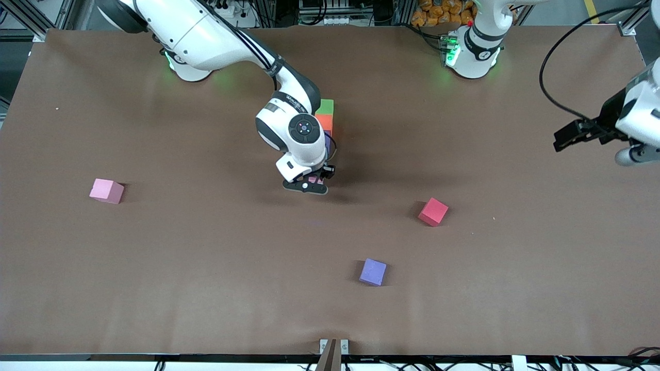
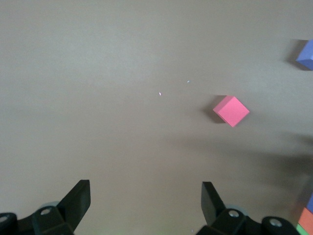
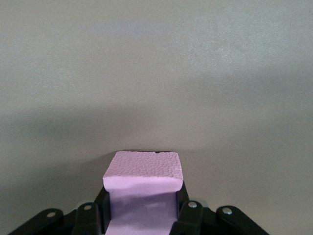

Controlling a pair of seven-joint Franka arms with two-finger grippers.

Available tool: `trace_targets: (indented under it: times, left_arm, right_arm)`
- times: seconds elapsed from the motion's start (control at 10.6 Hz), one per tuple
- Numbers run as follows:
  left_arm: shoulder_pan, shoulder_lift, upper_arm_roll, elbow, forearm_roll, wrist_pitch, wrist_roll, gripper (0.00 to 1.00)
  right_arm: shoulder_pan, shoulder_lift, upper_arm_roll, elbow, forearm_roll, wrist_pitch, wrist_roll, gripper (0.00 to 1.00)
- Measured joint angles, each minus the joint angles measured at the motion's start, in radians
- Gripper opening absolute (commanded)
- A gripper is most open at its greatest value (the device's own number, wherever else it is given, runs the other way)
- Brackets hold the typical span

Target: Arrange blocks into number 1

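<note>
I had the right pincer (image 1: 313, 183) clamped on a pale pink foam cube (image 3: 143, 172), low at the front-camera end of the column of green (image 1: 325, 106), orange (image 1: 326, 123) and purple (image 1: 328, 142) foam blocks, whose long axis ran toward that camera. The left pincer (image 2: 145, 205) was moving, fingers apart, high above the tabletop (image 1: 206, 268), well clear of the red foam cube (image 1: 433, 211).

A: Setting? Robotics lab bench.

B: Evidence?

A: Two white robot arms bolted at the edge of a brown covered table (image 1: 154, 268), green status lights at their bases. Aluminium frame rails (image 1: 31, 20) along the corners, black cables (image 1: 554, 62) looping off the edge, power strips (image 1: 330, 10) and wiring past the table.
</note>
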Motion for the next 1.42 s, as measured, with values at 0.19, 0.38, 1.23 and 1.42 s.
trace_targets:
  times: [0.19, 0.38, 1.23, 1.42]
  left_arm:
    - [0.014, 0.002, -0.035, 0.043, -0.001, -0.006, 0.038, 1.0]
    - [0.026, 0.003, -0.071, 0.071, -0.001, -0.021, 0.049, 1.0]
    - [0.028, 0.004, -0.093, 0.127, -0.001, -0.105, 0.126, 1.0]
    - [0.031, 0.004, -0.094, 0.132, -0.001, -0.106, 0.126, 1.0]
  right_arm:
    - [0.0, 0.0, -0.001, -0.001, 0.0, 0.008, 0.004, 1.0]
    - [-0.001, -0.003, -0.005, 0.003, -0.001, 0.01, 0.005, 1.0]
    - [-0.28, -0.235, -0.018, 0.251, 0.038, -0.311, -0.38, 1.0]
    - [-0.419, -0.299, -0.04, 0.252, 0.111, -0.321, -0.595, 1.0]
